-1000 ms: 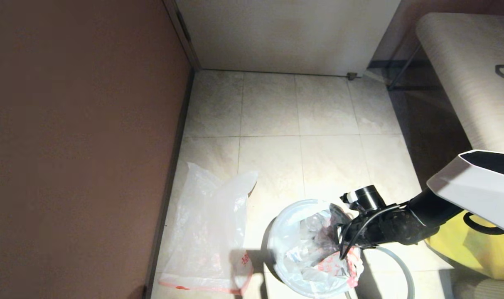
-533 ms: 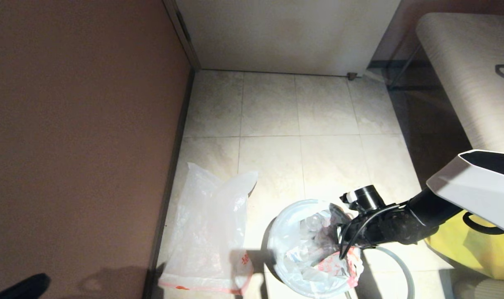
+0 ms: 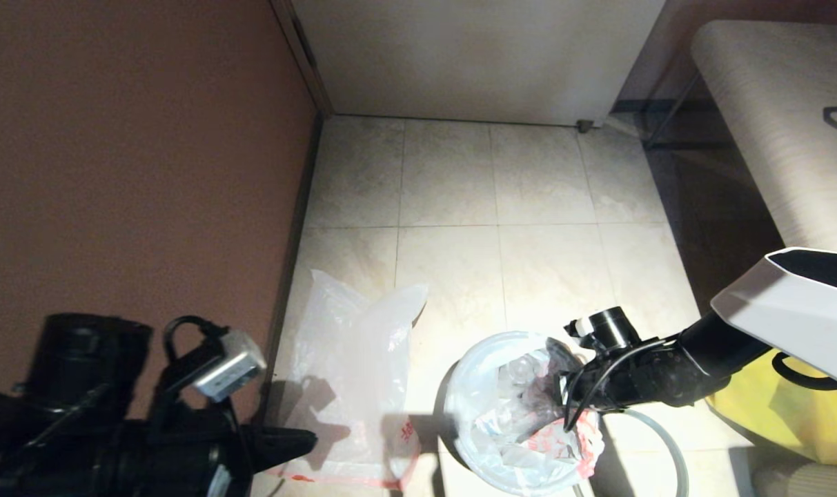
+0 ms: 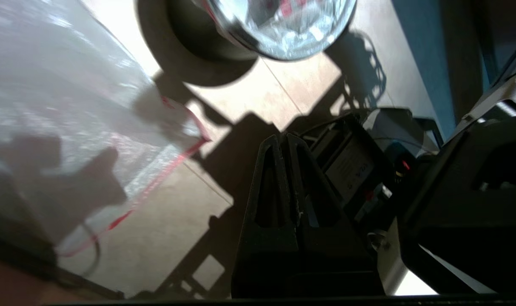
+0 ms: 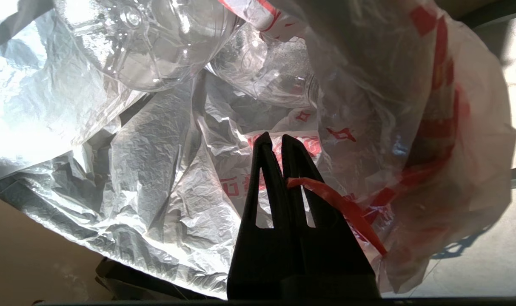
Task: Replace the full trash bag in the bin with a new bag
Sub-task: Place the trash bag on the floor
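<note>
Left gripper (image 3: 301,442) low beside the wall, fingers clenched, empty. The new bag (image 3: 352,373) lies flat on the floor. The full trash bag (image 3: 508,414) sits in the bin (image 4: 206,63). Right gripper (image 5: 275,140) clamps its red drawstring (image 5: 338,204).

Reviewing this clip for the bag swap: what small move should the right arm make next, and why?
Probably a short lift straight up. The right gripper is shut on the red drawstring of the full trash bag, which sits in the bin. The left gripper, shut and empty, is near the new bag on the floor.
</note>
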Robot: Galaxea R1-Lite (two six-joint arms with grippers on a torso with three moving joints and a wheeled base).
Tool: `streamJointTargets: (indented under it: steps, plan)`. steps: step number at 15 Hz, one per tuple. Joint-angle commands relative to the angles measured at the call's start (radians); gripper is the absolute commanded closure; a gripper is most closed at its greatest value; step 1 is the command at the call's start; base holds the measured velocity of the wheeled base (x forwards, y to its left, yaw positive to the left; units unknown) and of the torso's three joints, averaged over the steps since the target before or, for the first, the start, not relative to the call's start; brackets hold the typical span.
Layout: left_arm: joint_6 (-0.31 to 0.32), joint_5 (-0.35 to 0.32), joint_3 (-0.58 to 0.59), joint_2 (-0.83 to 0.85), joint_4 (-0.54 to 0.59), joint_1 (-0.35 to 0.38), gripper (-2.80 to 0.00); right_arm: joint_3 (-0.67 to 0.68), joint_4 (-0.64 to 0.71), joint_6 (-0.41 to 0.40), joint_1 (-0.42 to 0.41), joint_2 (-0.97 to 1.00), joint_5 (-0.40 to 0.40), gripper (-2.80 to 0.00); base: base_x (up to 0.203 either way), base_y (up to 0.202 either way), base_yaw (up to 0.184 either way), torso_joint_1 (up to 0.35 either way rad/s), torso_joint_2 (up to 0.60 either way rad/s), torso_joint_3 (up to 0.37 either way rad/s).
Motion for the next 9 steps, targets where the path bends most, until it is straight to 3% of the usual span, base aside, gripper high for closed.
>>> streamJointTargets:
  steps: [1, 5, 6, 9]
  plan:
    - [-0.017, 0.045, -0.038, 0.329, -0.094, -0.085, 0.00, 0.002, -0.002, 0.002, -0.001, 0.008, 0.000, 0.00, 0.000, 0.000, 0.000, 0.000, 0.00, 0.000]
    - [-0.039, 0.120, -0.238, 0.644, -0.221, -0.114, 0.00, -0.004, -0.002, 0.002, -0.001, 0.006, 0.002, 0.00, 0.000, 0.000, 0.000, 0.000, 0.00, 0.000]
    - [-0.043, 0.130, -0.308, 0.687, -0.231, -0.117, -2.80, -0.003, -0.002, 0.002, -0.001, 0.006, 0.002, 0.00, 0.000, 0.000, 0.000, 0.000, 0.00, 0.000]
    - [-0.054, 0.141, -0.501, 0.850, -0.253, -0.132, -2.80, -0.003, -0.002, 0.002, -0.001, 0.006, 0.002, 0.00, 0.000, 0.000, 0.000, 0.000, 0.00, 0.000]
